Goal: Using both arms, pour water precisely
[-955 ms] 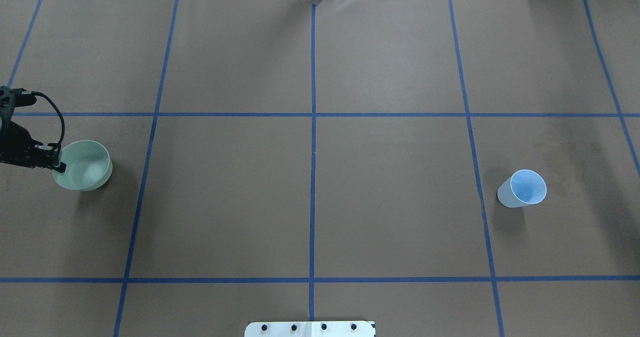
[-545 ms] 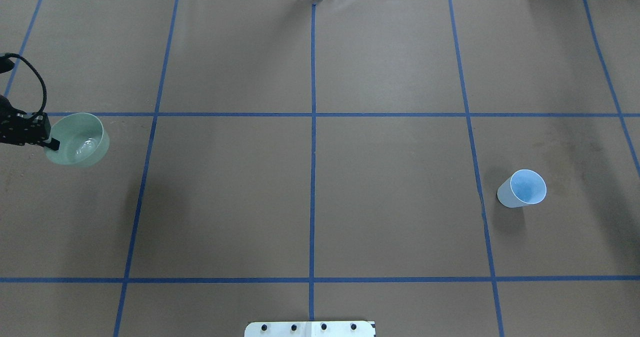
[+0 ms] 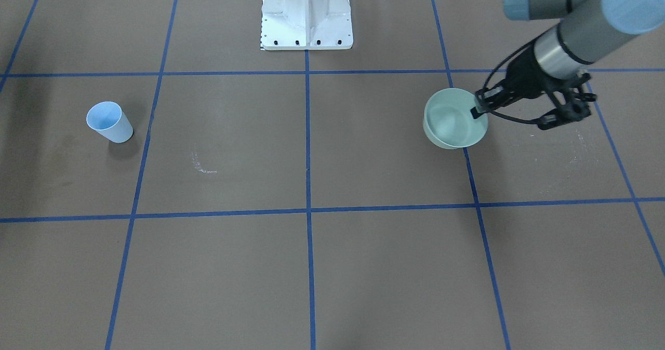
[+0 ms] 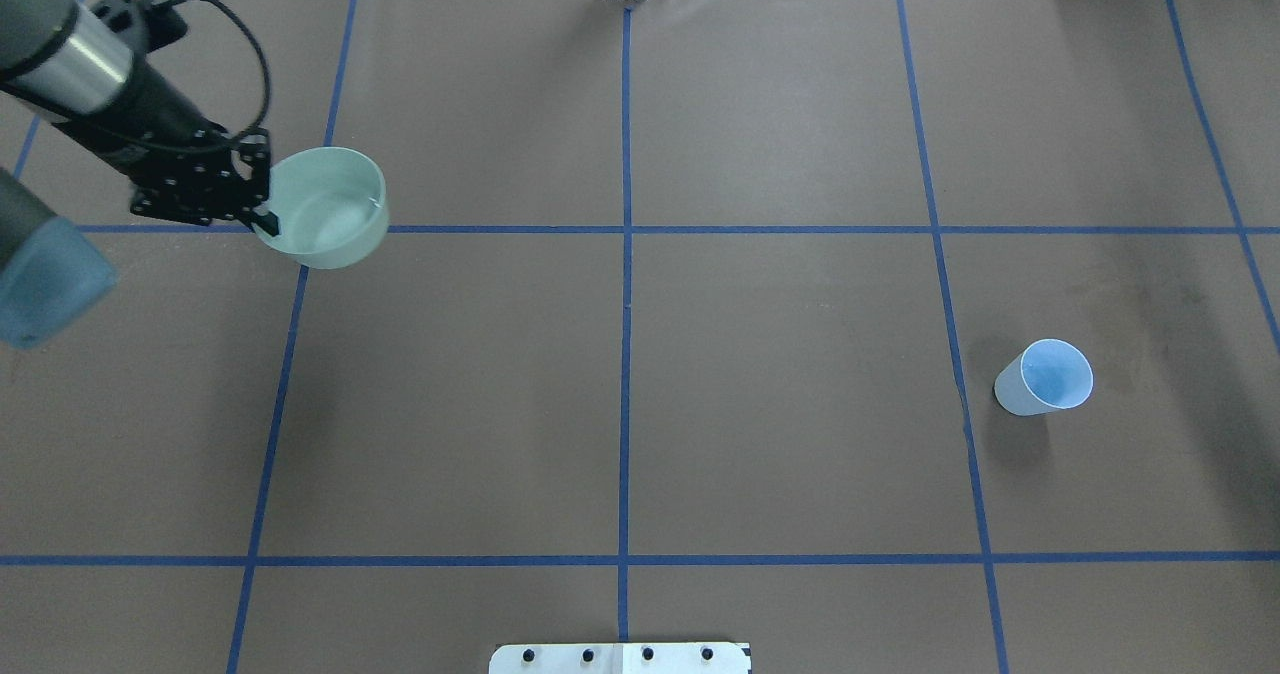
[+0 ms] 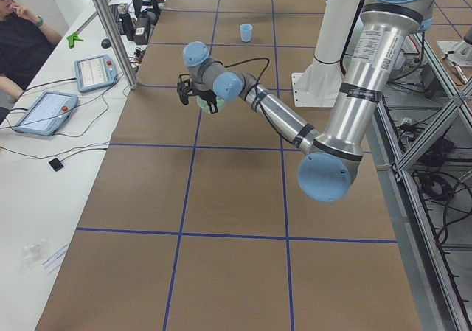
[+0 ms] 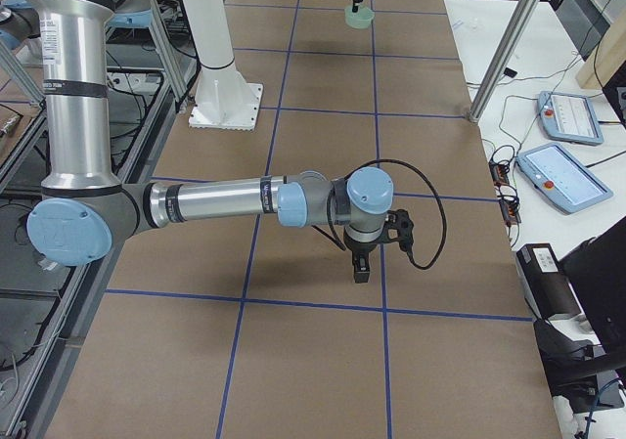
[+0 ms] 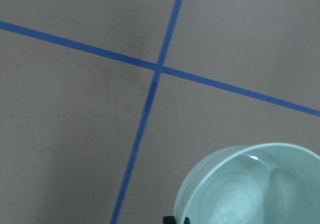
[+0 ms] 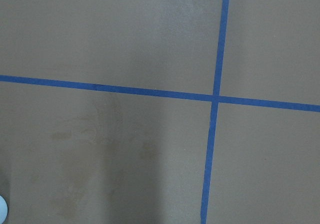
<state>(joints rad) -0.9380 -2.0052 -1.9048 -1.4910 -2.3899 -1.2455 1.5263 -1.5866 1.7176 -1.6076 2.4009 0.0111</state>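
Observation:
A pale green bowl [image 4: 330, 212] hangs above the table, held by its rim in my left gripper [image 4: 266, 216], which is shut on it. The front-facing view shows the bowl [image 3: 453, 120] and the gripper [image 3: 476, 111] at the right. Inside the bowl [image 7: 250, 191] no water can be seen. A light blue cup [image 4: 1046, 378] stands upright on the table's right side, also seen in the front-facing view [image 3: 110, 123]. My right gripper [image 6: 359, 269] appears only in the right side view, low over the table, so I cannot tell its state.
Brown paper with blue tape lines [image 4: 626, 229] covers the table. The white pedestal [image 3: 306, 15] stands at the robot's edge. A person [image 5: 16, 40] sits by a side bench with tablets [image 5: 94, 71], behind an aluminium post [image 5: 110, 32].
My left arm has lifted the bowl and carried it away from the robot and toward the table's middle. The blue cup has stayed put.

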